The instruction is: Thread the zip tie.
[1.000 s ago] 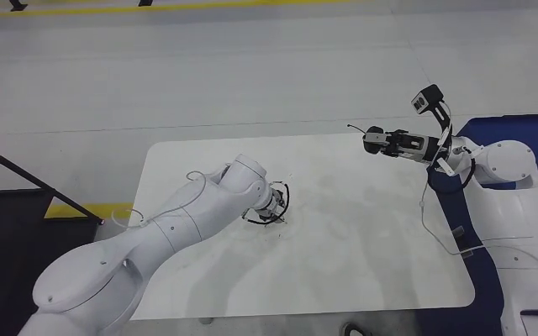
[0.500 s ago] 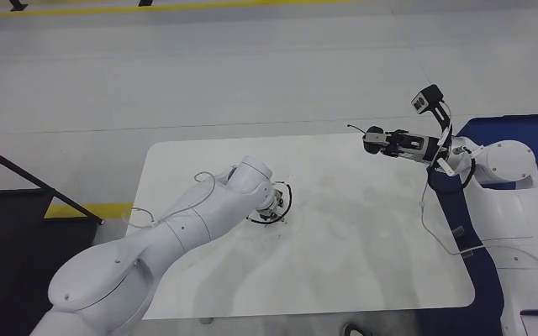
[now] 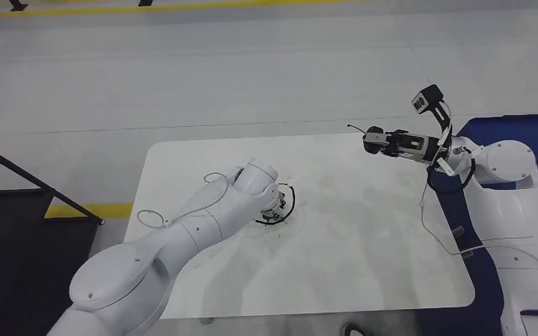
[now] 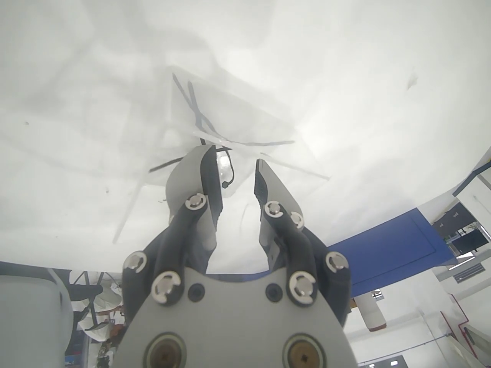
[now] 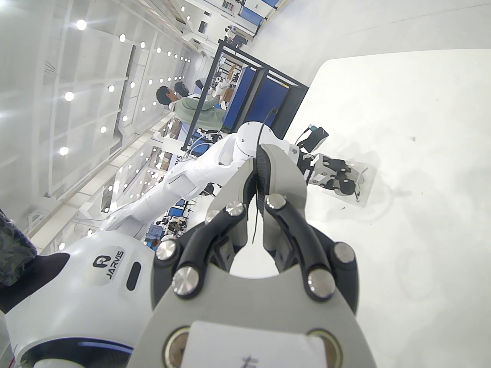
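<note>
White table (image 3: 378, 252) with rounded corners on a pale grey floor (image 3: 252, 76); yellow line (image 3: 252, 7) across the floor at 12 o'clock, yellow strip (image 3: 84, 210) off the table's 9 o'clock edge, blue mat (image 3: 500, 126) past the 3 o'clock edge. From above, taking the table's middle as dial centre: close in toward 10 o'clock, left gripper (image 4: 234, 158), fingers parted slightly with nothing between them, tips down over a clear bag (image 4: 245, 116) lying flat on the top with several black ties (image 4: 195, 112) inside; cannot tell whether touching the bag. Out at 1 o'clock, above the table's far edge, right gripper (image 3: 368, 139), fingers closed tight on a thin black zip tie (image 5: 264, 126), clamped part-way along, one end poking beyond the tips, the other trailing back between the fingers. Grippers well apart, plain white top between them. Same white top running from 3 round to 6 o'clock, out to the right and near edges. Across the 7 to 8 o'clock part, the left arm (image 3: 193, 227).
</note>
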Controlling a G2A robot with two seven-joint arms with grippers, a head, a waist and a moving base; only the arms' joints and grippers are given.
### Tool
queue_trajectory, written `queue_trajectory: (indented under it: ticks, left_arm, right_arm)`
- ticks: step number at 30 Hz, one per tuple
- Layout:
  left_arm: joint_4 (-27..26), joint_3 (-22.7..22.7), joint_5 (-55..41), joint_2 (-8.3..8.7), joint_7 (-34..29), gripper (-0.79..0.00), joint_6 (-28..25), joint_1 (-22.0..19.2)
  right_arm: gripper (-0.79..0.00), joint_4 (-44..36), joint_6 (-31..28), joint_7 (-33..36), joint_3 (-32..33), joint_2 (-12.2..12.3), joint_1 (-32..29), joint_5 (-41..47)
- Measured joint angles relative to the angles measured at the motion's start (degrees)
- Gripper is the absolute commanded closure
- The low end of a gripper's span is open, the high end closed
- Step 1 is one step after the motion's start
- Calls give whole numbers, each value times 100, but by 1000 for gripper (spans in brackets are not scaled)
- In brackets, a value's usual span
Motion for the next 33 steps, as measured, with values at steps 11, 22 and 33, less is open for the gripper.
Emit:
queue_trajectory:
  ticks: [11,22,33]
  left_arm:
    - [591,0,505,-315,-513,0,0,-44]
    - [452,0,571,-376,-725,0,0,-297]
    - [-978,0,287,353,-1166,0,0,-495]
  right_arm:
    - [0,0,0,0,0,0,0,0]
    - [0,0,0,0,0,0,0,0]
    - [0,0,0,0,0,0,0,0]
